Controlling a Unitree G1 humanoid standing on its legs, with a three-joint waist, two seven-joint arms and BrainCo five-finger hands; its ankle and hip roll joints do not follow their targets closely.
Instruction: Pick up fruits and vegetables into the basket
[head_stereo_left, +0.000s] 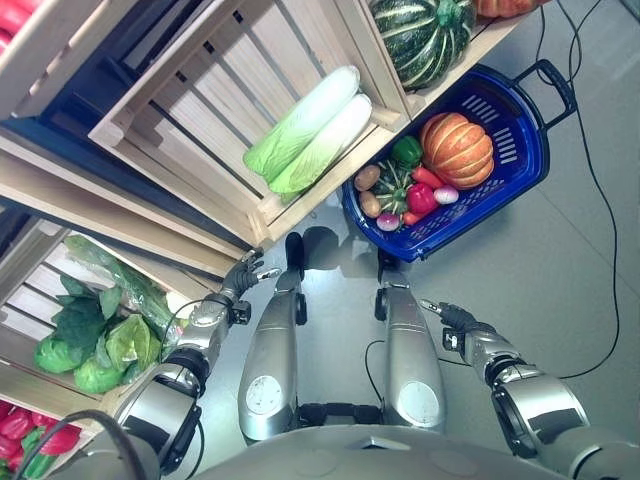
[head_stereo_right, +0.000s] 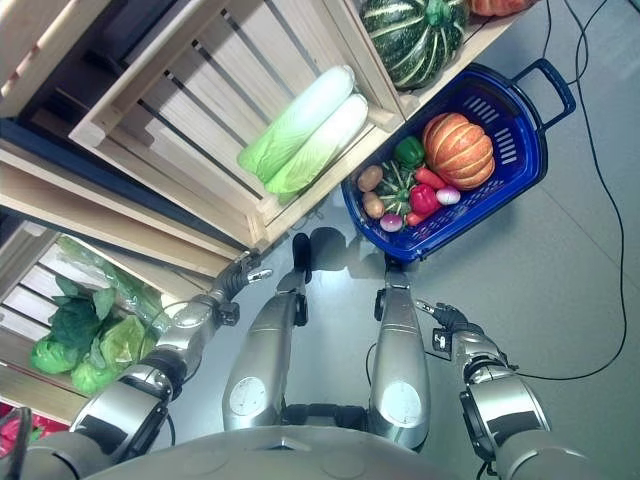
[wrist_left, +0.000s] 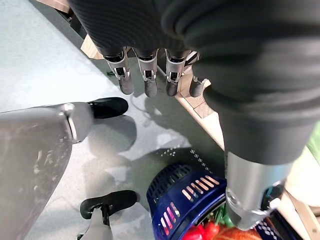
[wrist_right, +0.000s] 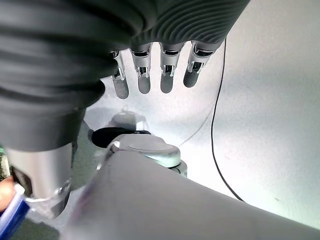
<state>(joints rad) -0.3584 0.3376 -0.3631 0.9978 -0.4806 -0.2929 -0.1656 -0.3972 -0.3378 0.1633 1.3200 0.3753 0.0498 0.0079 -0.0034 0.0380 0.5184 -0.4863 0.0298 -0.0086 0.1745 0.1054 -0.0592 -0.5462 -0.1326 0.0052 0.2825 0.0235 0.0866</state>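
Blue basket (head_stereo_left: 520, 150) sits on the floor (head_stereo_left: 560, 290) at far right, just beside the corner of the wooden crate rack (head_stereo_left: 250, 110). It already holds an orange pumpkin (head_stereo_left: 457, 148), a green pepper (head_stereo_left: 406, 151), a small striped squash (head_stereo_left: 392, 187), two potatoes (head_stereo_left: 367, 177), a red pepper (head_stereo_left: 421, 198), a chili (head_stereo_left: 427, 177) and small onions (head_stereo_left: 446, 194).

Still on the rack: two napa cabbages (head_stereo_left: 305, 130) in the middle crate, leafy greens (head_stereo_left: 95, 340) in the near-left crate, a big striped green squash (head_stereo_left: 420, 35) on the shelf above the basket, and red peppers (head_stereo_left: 30, 430) at the near-left corner.

Left hand (head_stereo_left: 243, 274) hangs low by the rack's near edge, fingers (wrist_left: 145, 80) straight and relaxed, nothing in it. Right hand (head_stereo_left: 452, 317) hangs low on the right over bare floor, fingers (wrist_right: 167, 75) straight, also empty. Both are well apart from any produce.

Step in hand, judged: between picks, choosing the next item. The napa cabbages look the easiest reach for the left hand, and they lie near the basket.

To do it well:
- Raise the left hand over the crate's front slat rather than through it; the slat could catch the fingers.
- Take one cabbage around its thick middle, thumb opposing, since it is long and will likely tip if held at one end.
- The basket is fairly full on its left side; drop toward the free right part beside the pumpkin so nothing rolls out.
- Keep the right hand clear of the basket handle (head_stereo_left: 555, 85).
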